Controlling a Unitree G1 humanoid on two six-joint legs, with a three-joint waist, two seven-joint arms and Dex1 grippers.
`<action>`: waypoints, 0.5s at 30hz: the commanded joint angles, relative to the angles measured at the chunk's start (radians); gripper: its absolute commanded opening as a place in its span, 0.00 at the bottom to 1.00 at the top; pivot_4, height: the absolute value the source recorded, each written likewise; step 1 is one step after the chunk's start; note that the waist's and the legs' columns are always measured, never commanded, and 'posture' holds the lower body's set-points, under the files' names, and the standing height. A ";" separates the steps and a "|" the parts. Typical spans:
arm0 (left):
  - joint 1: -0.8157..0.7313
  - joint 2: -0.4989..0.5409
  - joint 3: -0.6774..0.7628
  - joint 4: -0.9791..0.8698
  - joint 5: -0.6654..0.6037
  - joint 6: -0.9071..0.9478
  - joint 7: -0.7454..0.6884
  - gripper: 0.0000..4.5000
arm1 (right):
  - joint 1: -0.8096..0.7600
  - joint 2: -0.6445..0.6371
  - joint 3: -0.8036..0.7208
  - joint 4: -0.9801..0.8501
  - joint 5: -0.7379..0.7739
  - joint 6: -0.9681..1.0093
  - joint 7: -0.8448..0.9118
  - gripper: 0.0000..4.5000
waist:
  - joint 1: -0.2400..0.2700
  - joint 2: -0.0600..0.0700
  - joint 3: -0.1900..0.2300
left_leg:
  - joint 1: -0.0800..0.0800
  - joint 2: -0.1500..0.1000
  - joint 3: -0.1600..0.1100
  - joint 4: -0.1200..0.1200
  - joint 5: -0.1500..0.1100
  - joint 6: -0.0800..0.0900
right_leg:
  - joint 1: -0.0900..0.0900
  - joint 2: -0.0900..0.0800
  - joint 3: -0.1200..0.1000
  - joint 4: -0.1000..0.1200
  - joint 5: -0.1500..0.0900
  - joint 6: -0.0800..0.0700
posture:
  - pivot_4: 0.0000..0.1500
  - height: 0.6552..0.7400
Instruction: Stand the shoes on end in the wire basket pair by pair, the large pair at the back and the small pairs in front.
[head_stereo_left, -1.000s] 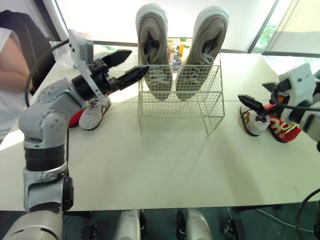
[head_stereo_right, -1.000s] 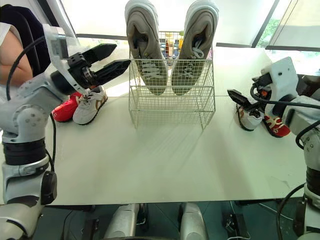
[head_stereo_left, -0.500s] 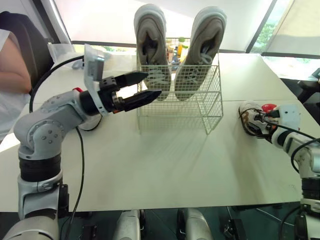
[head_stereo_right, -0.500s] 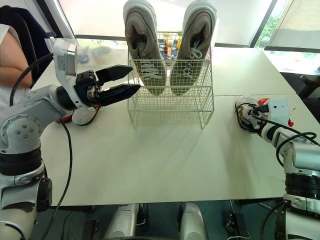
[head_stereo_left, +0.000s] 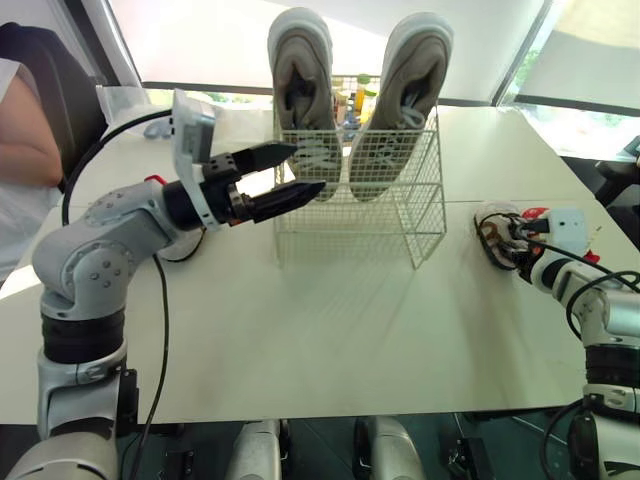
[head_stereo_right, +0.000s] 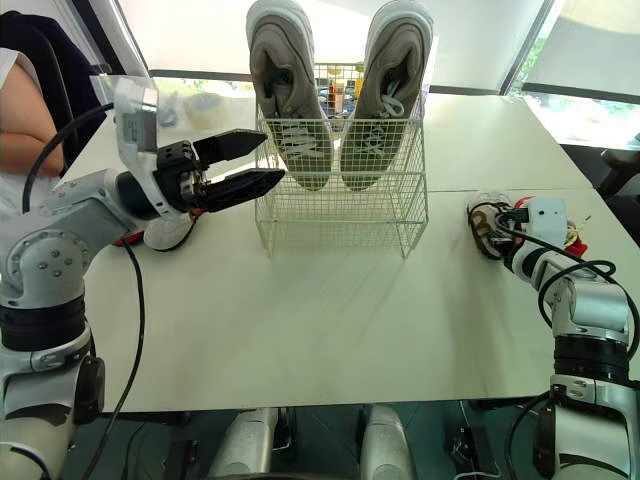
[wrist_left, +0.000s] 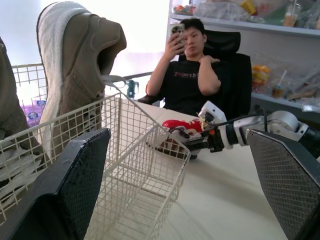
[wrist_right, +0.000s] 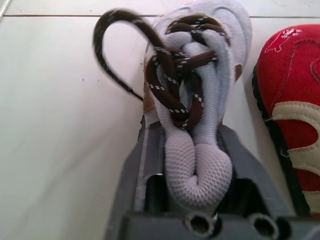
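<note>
Count. Large grey shoes (head_stereo_left: 303, 95): 2. Wire basket (head_stereo_left: 400, 215): 1. Small white shoes: 2, the right white shoe (wrist_right: 200, 125) and the left white shoe (head_stereo_right: 168, 233). Small red shoes: right red shoe (wrist_right: 292, 100) certain, a second at left probable, mostly hidden. Table (head_stereo_left: 330, 330): 1.

The right hand (wrist_right: 185, 130) grips a small white shoe (wrist_right: 200, 150) at the heel end, with its two dark fingers (wrist_right: 137, 175) pressed against either side and the padded mesh collar bulging up between them. The shoe lies on the pale tabletop (wrist_right: 60, 125), toe pointing away from the hand, its white-flecked dark brown laces (wrist_right: 172, 80) loosely knotted over the tongue and one loop lying out to the side. Just beside it, on the side away from that loop, lies a red shoe (wrist_right: 292, 85) with a cream stripe, a narrow strip of tabletop between them.
</note>
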 joint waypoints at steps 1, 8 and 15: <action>-0.040 -0.007 0.005 0.035 0.002 -0.015 -0.005 1.00 | -0.026 -0.047 -0.036 -0.121 0.004 0.009 0.003 0.04 | 0.000 0.000 0.000 | 0.000 0.000 0.000 0.000 0.000 0.000 | 0.000 0.000 0.000 0.000 0.000 0.000 | 1.00 1.00; -0.145 0.001 0.034 0.208 -0.032 0.026 -0.047 1.00 | -0.170 -0.195 -0.094 -0.342 0.027 -0.038 0.052 0.04 | 0.003 0.003 0.001 | -0.001 0.000 0.000 0.000 0.000 0.000 | -0.002 0.000 0.000 -0.001 0.000 0.000 | 1.00 1.00; -0.286 0.036 0.024 0.407 -0.039 0.097 -0.174 1.00 | -0.299 -0.292 -0.019 -0.596 0.149 -0.200 0.329 0.04 | 0.000 0.002 0.001 | -0.001 0.000 0.000 -0.003 0.000 0.000 | -0.001 0.001 0.000 -0.005 0.000 0.000 | 1.00 1.00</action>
